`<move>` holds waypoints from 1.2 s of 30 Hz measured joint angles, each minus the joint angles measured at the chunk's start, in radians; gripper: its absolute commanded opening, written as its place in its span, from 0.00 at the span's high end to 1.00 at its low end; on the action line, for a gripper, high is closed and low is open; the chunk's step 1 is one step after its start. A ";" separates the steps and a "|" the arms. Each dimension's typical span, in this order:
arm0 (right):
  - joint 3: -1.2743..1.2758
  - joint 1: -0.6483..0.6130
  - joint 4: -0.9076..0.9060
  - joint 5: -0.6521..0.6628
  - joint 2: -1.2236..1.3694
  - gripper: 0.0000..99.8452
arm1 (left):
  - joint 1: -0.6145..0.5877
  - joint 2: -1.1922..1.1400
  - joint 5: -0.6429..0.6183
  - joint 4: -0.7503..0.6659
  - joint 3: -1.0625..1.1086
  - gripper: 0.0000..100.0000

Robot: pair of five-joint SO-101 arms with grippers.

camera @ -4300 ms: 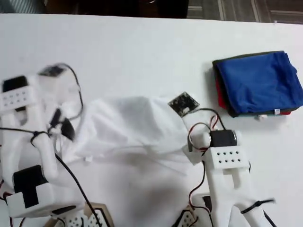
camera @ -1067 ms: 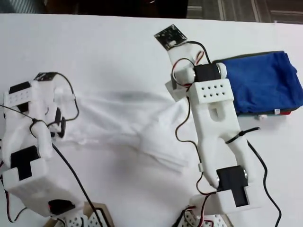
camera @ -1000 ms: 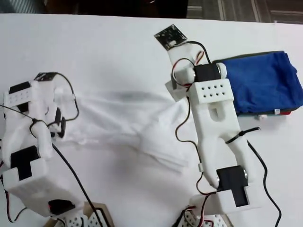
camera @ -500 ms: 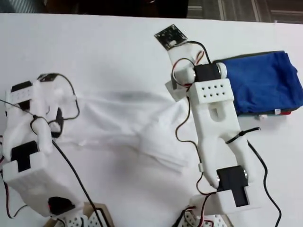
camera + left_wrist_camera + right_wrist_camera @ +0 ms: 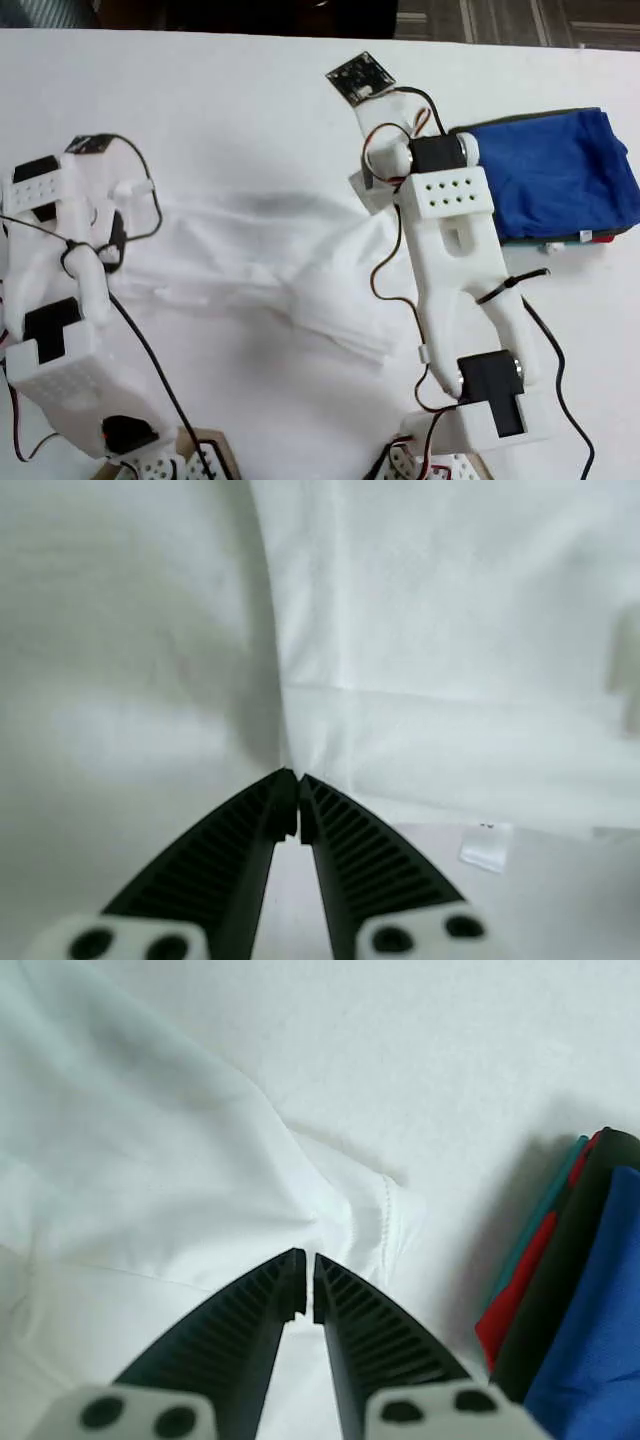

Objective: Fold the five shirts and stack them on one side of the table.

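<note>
We find the left gripper (image 5: 291, 778) with its jaws pressed together, and the cloth of the white shirt (image 5: 450, 630) gathers into a crease right at their tips. We judge it pinched on the shirt's edge. A small sewn label (image 5: 485, 845) lies just beside the jaws on the same cloth.

The right gripper (image 5: 304, 1258) shows the same condition. Its jaws are drawn together with folds running into their tips, at a stitched hem of the shirt, so we judge it clamped on cloth too.

In the high view the white shirt lies rumpled across the middle of the frame, spread between the two arms on the white table (image 5: 230, 90). It is not yet squared. A loose flap trails toward lower centre.

The stack (image 5: 550, 175) of folded shirts sits at the right edge of the frame, just beside the right arm. Blue is on top, with black, red and teal edges beneath.

Step in hand, in our judgement: spreading the fifth shirt, the last one, ahead of folding. The next move calls for both grips to hold while the cloth is drawn flat and even. The fold should then be laid over without dragging the shirt into the stack.
</note>
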State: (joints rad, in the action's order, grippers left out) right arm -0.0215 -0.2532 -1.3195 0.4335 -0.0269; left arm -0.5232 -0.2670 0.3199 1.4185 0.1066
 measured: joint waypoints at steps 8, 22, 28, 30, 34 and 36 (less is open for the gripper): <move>0.000 0.000 -0.015 0.000 -0.061 0.98 | 0.000 -0.003 0.034 -0.009 0.025 0.97; 0.152 -0.089 -0.068 0.000 -0.103 0.97 | -0.002 -0.003 0.034 0.087 -0.023 0.81; 0.322 -0.213 -0.035 0.000 -0.250 0.97 | -0.002 -0.003 0.034 0.261 -0.275 0.81; 0.399 -0.249 -0.009 0.000 -0.299 0.97 | -0.002 -0.003 0.034 0.298 -0.361 0.81; 0.557 -0.259 0.060 0.000 -0.358 0.97 | 0.000 -0.003 0.003 0.315 -0.430 0.81; 0.624 -0.259 0.083 0.000 -0.365 0.97 | 0.025 -0.008 -0.008 0.315 -0.427 0.81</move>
State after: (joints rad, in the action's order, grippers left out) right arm 0.6030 -0.5125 -1.2367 0.4335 -0.3920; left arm -0.4987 -0.2746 0.3122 1.7331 -0.3199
